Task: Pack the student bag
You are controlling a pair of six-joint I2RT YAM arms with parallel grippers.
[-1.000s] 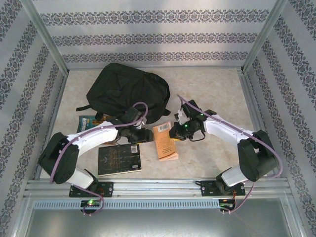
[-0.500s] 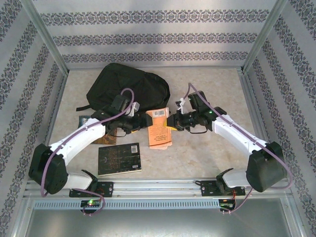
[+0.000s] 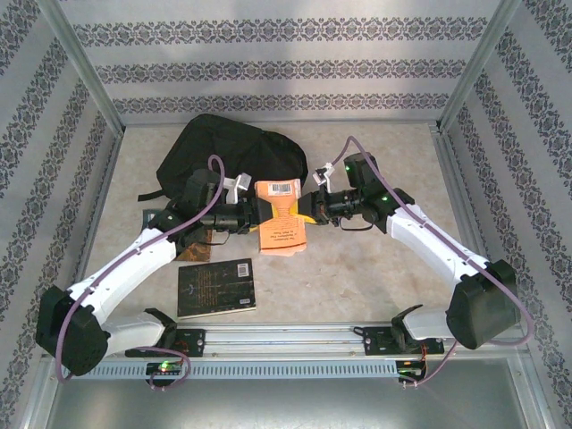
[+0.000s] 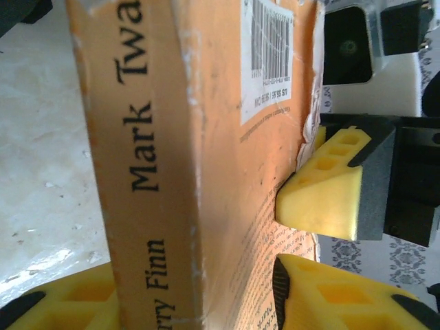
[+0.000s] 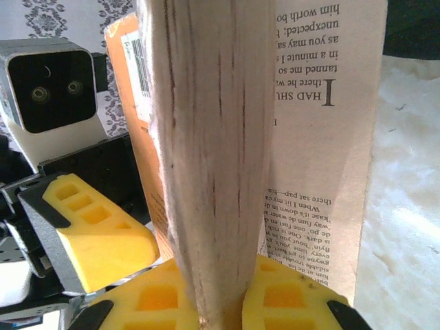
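Holds the orange paperback from both sides, apparently clear of the table. Clamps the right gripper tight on the fanned page edge. Straddles the spine side with the left gripper, one finger to each cover; impossible to tell whether pressing or merely bracketing (contact cut off at the bottom of the left wrist view). Finds the student bag lying flat just beyond the book and a little leftward, away from the arm bases, nearer the left gripper than the right. Points the book's long axis near-to-far, barcode end toward the bag's near edge. Probably calls for a lengthwise push forward and leftward into the bag. Shows no opening from above, hence an uncertain entry line.
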